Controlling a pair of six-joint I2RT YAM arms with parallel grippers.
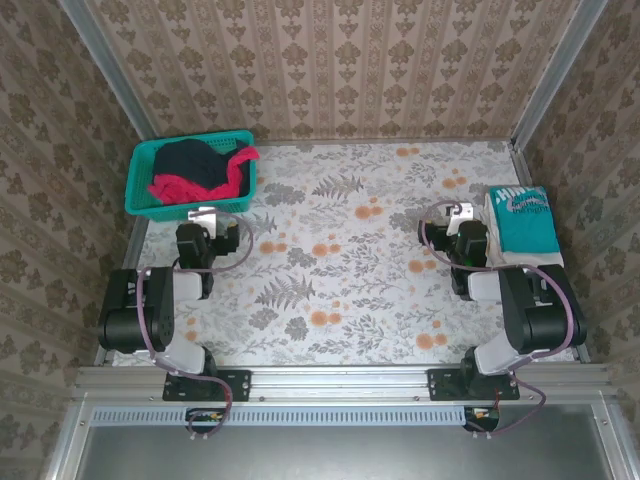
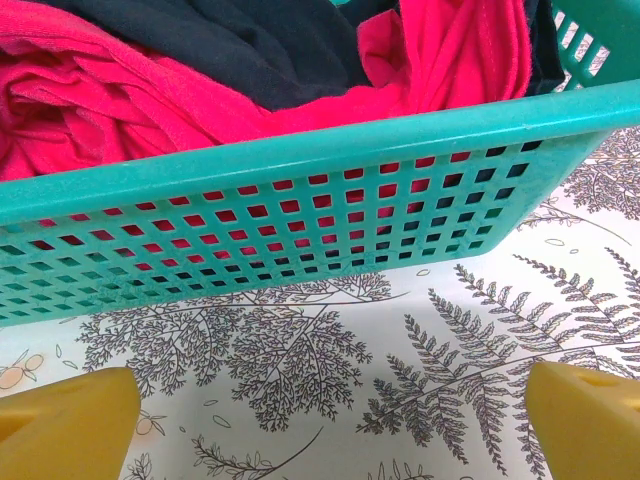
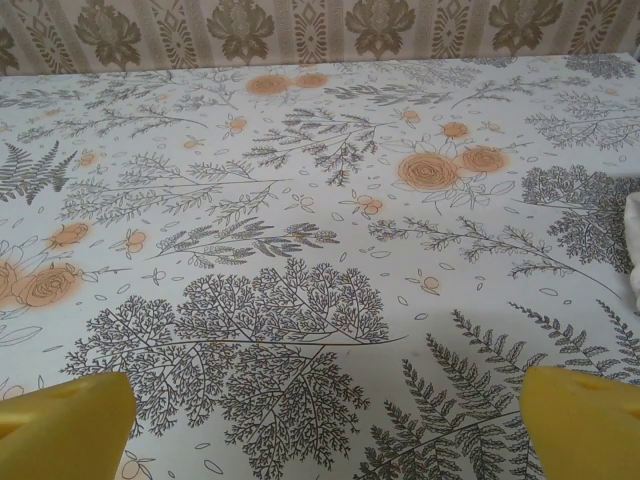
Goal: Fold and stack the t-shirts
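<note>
The table [image 1: 340, 260], covered in a fern-and-flower print, is bare across its whole middle, from the near metal rail up to the papered back wall, so the broad centre is open ground between the two arms. The teal plastic basket [image 1: 138, 180] sits in the far left corner, close to the left edge and the back wall. It holds a crumpled red-pink shirt [image 1: 175, 188] and a dark shirt [image 1: 195, 160] heaped together, with a fold of the red-pink cloth draped over the right rim. The left gripper [image 1: 203, 215] is just in front of the basket's near wall. In its wrist view the yellow fingertips [image 2: 70, 420] stand wide apart with only bare tabletop between them, and the basket's lattice wall [image 2: 300, 230] crosses the frame just ahead of them. Above the rim, the red-pink shirt [image 2: 120, 90] and the dark shirt [image 2: 260, 50] bulge over it. A folded teal shirt with white print [image 1: 525, 220] lies flat against the table's right edge, with a strip of pale cloth showing along its near side. The right gripper [image 1: 458, 212] sits just left of it, jaws wide and empty over open table. In the right wrist view, a pale cloth edge [image 3: 632, 240] lies at the right border.
</note>
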